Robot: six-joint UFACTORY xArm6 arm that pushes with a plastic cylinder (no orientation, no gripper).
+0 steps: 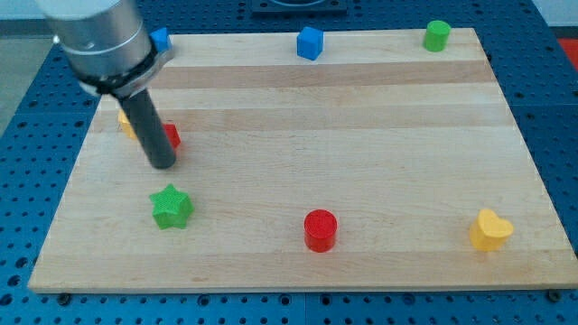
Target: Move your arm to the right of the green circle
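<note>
The green circle (438, 34) stands at the board's top right corner. My tip (163, 164) is far from it, at the view's left, just in front of a red block (171, 136) that the rod partly hides. A green star (171, 207) lies just below the tip.
A wooden board (361, 117) carries the blocks. A blue block (310, 42) sits at top middle, another blue block (161, 39) at top left. A yellow block (126, 123) peeks out behind the rod. A red cylinder (320, 229) is at bottom middle, a yellow heart (490, 229) at bottom right.
</note>
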